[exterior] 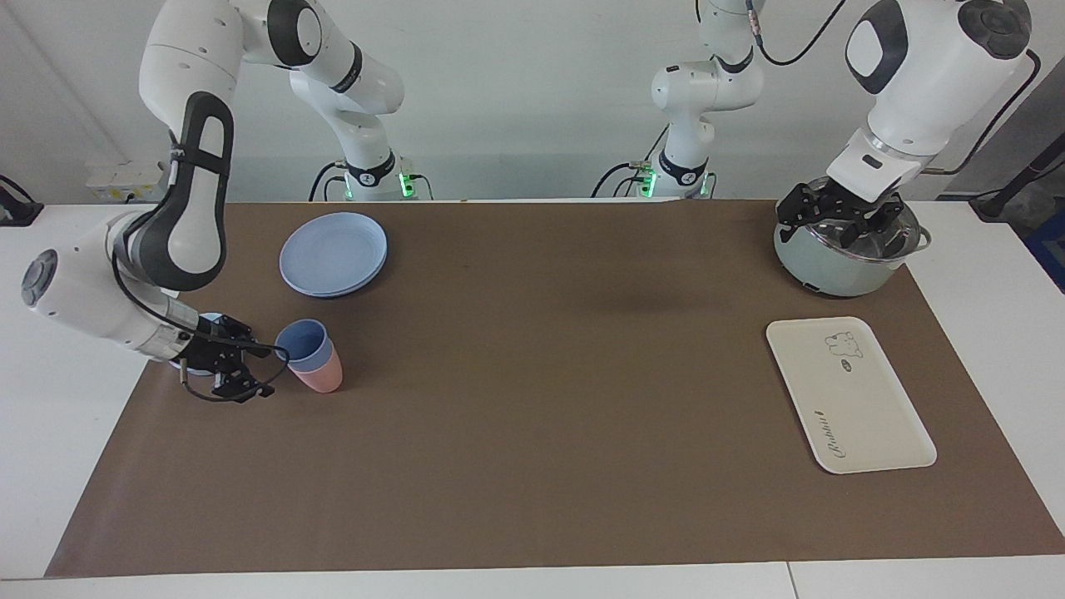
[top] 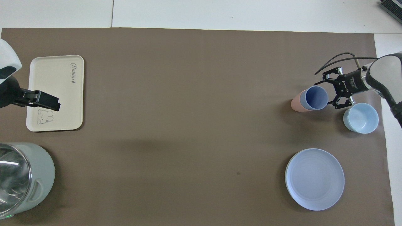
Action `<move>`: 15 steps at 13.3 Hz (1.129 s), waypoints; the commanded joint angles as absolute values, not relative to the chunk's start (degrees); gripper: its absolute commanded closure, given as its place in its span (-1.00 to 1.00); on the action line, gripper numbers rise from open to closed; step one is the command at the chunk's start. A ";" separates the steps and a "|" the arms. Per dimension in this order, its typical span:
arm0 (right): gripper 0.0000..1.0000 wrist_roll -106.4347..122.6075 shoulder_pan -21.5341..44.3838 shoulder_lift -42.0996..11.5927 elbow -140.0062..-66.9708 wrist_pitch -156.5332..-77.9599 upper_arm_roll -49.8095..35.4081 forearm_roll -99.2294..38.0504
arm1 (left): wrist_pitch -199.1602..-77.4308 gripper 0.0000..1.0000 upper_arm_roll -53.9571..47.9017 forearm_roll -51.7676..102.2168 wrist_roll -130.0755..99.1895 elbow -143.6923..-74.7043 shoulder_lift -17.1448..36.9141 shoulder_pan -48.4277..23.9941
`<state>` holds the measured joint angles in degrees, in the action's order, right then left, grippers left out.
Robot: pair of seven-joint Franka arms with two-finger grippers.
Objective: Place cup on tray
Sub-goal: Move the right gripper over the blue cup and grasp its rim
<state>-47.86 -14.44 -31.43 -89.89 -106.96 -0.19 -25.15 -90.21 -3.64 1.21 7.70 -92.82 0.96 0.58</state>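
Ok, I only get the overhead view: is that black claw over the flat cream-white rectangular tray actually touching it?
Observer: No. In the facing view the left gripper hangs up in the air, seen against the pale-green pot with a glass lid. The flat cream-white rectangular tray lies untouched.
Visitor: And that blue thing by the other claw, does it stand on the table?
Observer: Not directly. The small periwinkle-blue plastic cup sits nested inside a salmon-pink plastic cup.
Visitor: Is that claw down at its level?
Observer: Yes. The right gripper is low, at cup height, open, right beside the stack.
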 commanded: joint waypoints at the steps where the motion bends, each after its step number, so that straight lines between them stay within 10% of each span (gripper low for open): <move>1: -0.73 -50.09 -14.59 -32.70 -90.78 -107.40 -0.88 -28.03 | -90.70 -1.00 -3.87 0.35 7.12 -94.92 -0.79 0.97; 10: -0.80 -49.40 -14.41 -30.15 -97.12 -105.03 -1.58 -38.05 | -90.79 -1.00 -3.87 0.35 7.12 -94.92 -0.79 0.97; 11: -0.57 -48.70 -13.98 -29.97 -97.73 -105.20 -1.67 -38.75 | -90.70 -1.00 -3.87 0.35 7.12 -94.92 -0.79 0.97; 13: 0.99 -48.34 -12.05 -29.10 -99.48 -103.81 -1.67 -41.12 | -90.70 -1.00 -3.87 0.35 7.12 -95.01 -0.79 0.97; 15: 1.00 -48.43 -10.56 -26.29 -103.17 -103.97 -1.58 -44.20 | -90.79 -1.00 -3.87 0.35 7.12 -94.92 -0.79 0.97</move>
<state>-49.06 -11.60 -30.88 -97.66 -103.66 -1.54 -41.15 -90.21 -3.64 1.21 7.70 -92.83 0.95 0.58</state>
